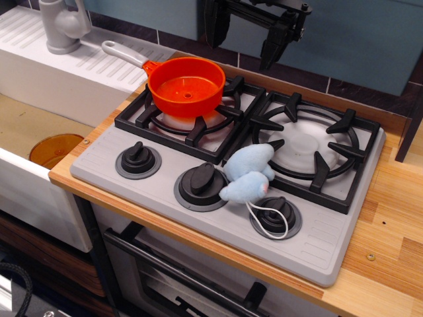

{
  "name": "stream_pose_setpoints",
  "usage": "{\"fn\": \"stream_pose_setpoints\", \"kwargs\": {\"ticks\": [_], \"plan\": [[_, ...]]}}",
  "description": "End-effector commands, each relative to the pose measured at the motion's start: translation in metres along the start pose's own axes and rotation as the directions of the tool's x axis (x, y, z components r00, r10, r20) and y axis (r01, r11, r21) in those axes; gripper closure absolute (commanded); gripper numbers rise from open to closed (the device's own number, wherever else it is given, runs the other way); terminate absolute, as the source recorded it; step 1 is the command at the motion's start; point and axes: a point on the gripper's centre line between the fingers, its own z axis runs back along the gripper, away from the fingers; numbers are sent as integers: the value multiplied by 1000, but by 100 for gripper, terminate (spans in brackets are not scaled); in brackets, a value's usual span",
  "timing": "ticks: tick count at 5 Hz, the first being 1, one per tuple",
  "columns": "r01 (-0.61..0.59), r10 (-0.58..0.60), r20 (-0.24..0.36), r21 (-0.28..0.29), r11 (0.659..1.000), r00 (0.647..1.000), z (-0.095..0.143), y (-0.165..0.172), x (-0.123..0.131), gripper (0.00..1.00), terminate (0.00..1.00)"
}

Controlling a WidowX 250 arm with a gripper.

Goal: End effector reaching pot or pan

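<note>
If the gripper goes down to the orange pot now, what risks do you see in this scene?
1. The open black gripper hangs behind and to the right of the orange plastic pot with the grey handle; the pot sits on the raised black burner grate, so a push on its rim might tip or slide it.
2. The pot's handle points back-left over the white sink ledge; a knock could swing it.
3. The blue soft toy mouse lies near, and a wide sweep might drag it.

Wooden counter (390, 231) carries a grey toy stove (310, 247).
</note>
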Motion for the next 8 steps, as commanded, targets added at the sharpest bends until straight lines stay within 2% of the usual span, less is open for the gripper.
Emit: {"fn": "stream_pose_setpoints", "kwargs": {"ticks": [1, 3, 4, 5, 6, 8], "plan": [[0, 0, 0, 0, 1000, 1000, 0, 0, 0, 0, 0], [27, -28, 33, 26, 999, 999, 9, 20, 26, 0, 0], [35, -36, 50, 37, 999, 998, 4, 28, 31, 0, 0], [33, -34, 28, 33, 999, 999, -11, 34, 33, 0, 0], [47, -48, 67, 22, 999, 997, -33, 36, 31, 0, 0], [28, -27, 90, -10, 1000, 996, -73, 32, 24, 0, 0]]}}
